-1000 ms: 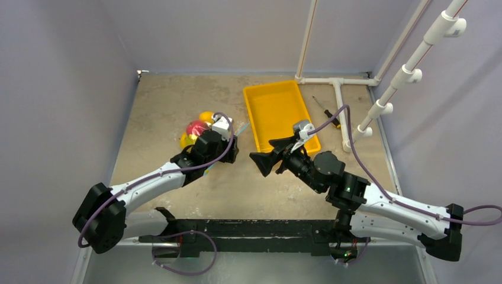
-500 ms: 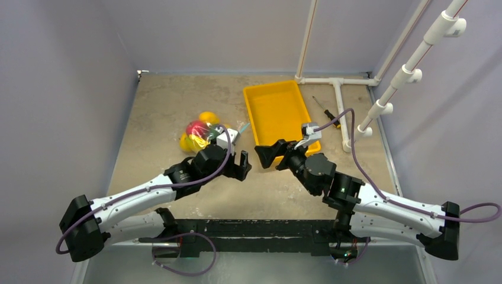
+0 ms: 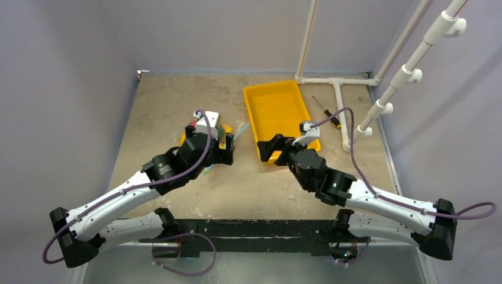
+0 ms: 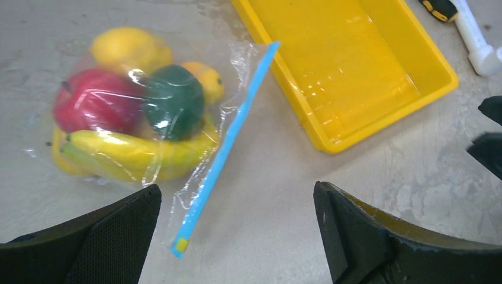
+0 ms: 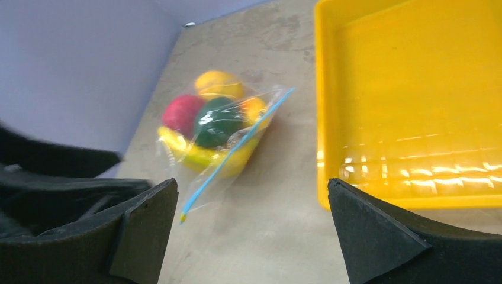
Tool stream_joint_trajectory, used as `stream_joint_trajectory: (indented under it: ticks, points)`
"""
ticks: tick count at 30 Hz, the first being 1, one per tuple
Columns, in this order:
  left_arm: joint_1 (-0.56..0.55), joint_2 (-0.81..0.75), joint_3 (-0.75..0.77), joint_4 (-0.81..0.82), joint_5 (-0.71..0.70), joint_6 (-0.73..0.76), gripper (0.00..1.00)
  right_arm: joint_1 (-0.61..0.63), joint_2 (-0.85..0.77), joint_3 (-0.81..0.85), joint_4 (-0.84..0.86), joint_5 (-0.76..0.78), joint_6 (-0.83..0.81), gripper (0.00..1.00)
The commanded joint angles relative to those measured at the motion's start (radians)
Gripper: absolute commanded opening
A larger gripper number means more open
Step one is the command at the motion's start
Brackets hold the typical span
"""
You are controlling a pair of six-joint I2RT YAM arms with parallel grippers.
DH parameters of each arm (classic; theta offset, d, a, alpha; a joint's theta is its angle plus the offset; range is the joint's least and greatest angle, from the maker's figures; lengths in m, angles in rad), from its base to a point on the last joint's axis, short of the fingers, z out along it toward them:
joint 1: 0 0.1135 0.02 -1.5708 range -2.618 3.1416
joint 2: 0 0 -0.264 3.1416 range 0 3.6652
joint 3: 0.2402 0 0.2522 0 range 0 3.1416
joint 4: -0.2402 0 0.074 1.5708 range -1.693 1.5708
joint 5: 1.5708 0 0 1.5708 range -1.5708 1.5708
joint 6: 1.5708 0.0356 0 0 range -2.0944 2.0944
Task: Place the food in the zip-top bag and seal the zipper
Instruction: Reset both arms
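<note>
Tabletop (image 3: pixel 166 100): zip-top bag (image 4: pixel 195 177) lies just ahead of spread L tool (image 4: pixel 234 195); R tool (image 5: pixel 251 189) spread.

Table (image 3: pixel 160 100): mottled tan top. Lying on it: clear bag (image 4: pixel 234 83) of toy fruit (image 4: pixel 171 100), left of centre; yellow tray (image 3: pixel 277 109) just beside it; screwdriver (image 3: pixel 322 108) between tray and white pipe frame (image 3: pixel 338 97), far right.

Location type: robotics laboratory test cell.

Evidence:
- Plain lilac-grey partition walls (image 3: pixel 65 71) box in a stained, worn tabletop (image 3: pixel 160 100) on three sides.
- A white PVC pipe frame (image 3: pixel 339 100) stands beyond and to the right of the jaws of the right gripper (image 3: pixel 271 149).
- A yellow plastic tray (image 3: pixel 275 109) lies straight ahead of those jaws.
- Both arms mount on a black rail (image 3: pixel 254 226) behind them.
</note>
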State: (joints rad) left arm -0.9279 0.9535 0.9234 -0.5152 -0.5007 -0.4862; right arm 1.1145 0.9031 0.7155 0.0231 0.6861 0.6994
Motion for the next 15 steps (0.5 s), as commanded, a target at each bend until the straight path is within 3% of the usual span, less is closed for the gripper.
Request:
stream_joint_trajectory:
  ticks: [1,15]
  points:
    - [-0.002,-0.021,0.087,-0.119,-0.146,0.029,0.99,-0.141,0.063,0.038,0.041,-0.078,-0.056,0.99]
    - [0.004,-0.138,0.043,-0.005,-0.232,0.142,0.99,-0.531,0.146,0.234,0.025,-0.468,-0.256,0.99]
